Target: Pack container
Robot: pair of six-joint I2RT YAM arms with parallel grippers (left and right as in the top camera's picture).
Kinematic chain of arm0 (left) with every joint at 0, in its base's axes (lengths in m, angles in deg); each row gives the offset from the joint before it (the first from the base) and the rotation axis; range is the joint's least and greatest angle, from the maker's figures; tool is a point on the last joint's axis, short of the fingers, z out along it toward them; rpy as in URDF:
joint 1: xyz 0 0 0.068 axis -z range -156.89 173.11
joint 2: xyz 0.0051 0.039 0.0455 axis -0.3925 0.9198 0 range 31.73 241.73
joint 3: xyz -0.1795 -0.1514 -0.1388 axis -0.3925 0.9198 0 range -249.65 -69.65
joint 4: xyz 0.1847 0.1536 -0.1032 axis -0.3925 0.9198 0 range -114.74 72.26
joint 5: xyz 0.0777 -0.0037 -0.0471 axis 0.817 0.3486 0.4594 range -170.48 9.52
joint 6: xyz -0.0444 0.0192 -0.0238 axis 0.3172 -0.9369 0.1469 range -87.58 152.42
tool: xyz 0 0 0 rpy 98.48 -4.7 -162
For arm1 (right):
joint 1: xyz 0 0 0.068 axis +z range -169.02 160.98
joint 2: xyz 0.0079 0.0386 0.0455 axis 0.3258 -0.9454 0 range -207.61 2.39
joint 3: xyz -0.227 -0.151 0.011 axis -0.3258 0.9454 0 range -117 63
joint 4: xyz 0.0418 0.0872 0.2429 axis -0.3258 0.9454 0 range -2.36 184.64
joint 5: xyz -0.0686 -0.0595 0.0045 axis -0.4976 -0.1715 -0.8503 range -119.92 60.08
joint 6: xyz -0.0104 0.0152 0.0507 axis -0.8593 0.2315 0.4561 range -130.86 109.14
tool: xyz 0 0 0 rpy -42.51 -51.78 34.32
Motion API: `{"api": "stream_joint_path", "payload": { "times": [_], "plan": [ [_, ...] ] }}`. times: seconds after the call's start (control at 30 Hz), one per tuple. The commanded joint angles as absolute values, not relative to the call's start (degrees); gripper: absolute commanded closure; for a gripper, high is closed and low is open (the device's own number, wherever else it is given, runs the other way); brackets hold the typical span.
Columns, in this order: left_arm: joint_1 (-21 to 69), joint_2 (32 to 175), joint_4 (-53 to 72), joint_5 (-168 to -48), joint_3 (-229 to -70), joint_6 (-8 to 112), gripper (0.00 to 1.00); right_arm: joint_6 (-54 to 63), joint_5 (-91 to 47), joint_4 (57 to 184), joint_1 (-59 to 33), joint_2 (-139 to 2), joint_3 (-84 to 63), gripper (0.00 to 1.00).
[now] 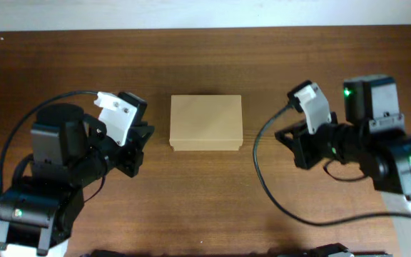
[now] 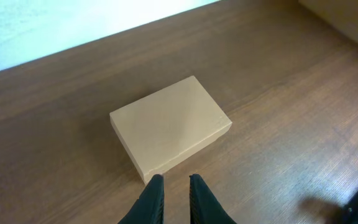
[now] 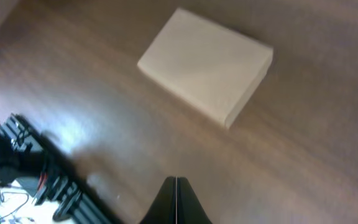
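The small tan-brown rectangular cardboard box [image 1: 205,123] lies flat with its lid down at the middle of the dark wooden table [image 1: 205,207]; its long axis runs from arm to arm; the left gripper [image 2: 174,180] stands near it, jaws parted by a narrow gap, holding nothing; the right gripper [image 3: 176,182] is pressed closed and empty, well apart from the box.

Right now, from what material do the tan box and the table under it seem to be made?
The container looks like plain cardboard: tan, matte, unprinted, with crisp folded edges and a thin lid seam. The table looks like wood or wood-look laminate: dark brown, long grain lines, a soft sheen catching light in the right wrist view. Which one, I cannot tell.
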State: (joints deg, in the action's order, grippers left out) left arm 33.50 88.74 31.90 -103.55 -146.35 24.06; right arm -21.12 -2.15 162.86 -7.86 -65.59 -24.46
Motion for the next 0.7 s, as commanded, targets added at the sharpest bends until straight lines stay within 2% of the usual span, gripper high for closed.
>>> {"api": "stream_joint_path", "payload": {
  "times": [0.0, 0.07, 0.17, 0.3, 0.33, 0.37, 0.4, 0.43, 0.47, 0.67],
  "plan": [
    [33.6, 88.0, 33.1, -103.6, -146.3, 24.2, 0.91, -20.9, -6.0, 164.4, -7.5, -62.6, -25.4, 0.96],
    [33.6, 88.4, 33.4, -103.6, -146.3, 24.2, 0.97, -20.9, -8.0, 167.8, -7.4, -60.0, -23.5, 0.96],
    [33.6, 89.7, 33.8, -103.6, -146.2, 24.2, 0.97, -20.4, -8.1, 164.6, -7.5, -50.5, -10.2, 0.96],
    [33.6, 92.1, 35.0, -103.6, -146.2, 24.2, 0.96, -14.0, -7.4, 159.3, -7.5, -35.3, 5.7, 0.96],
    [33.6, 92.7, 35.4, -103.6, -146.2, 24.2, 0.9, -13.3, -7.5, 158.6, -7.5, -32.7, 7.5, 0.96],
    [33.6, 93.4, 36.0, -103.6, -146.2, 24.2, 0.73, -13.3, -7.4, 157.3, -7.5, -29.8, 8.7, 0.93],
    [33.6, 93.8, 36.4, -103.6, -146.2, 24.2, 0.57, -13.3, -7.5, 156.8, -7.5, -29.0, 8.7, 0.78],
    [33.6, 94.4, 36.6, -103.6, -146.2, 24.2, 0.0, -13.3, -7.5, 155.9, -7.5, -28.2, 8.7, 0.2],
    [33.6, 94.8, 36.7, -103.6, -146.2, 24.2, 0.0, -13.3, -7.5, 155.7, -7.5, -28.2, 8.7, 0.01],
    [33.6, 96.2, 36.7, -103.5, -146.2, 24.2, 0.0, -13.4, -7.5, 155.8, -7.5, -28.3, 8.7, 0.01]
  ]
}}
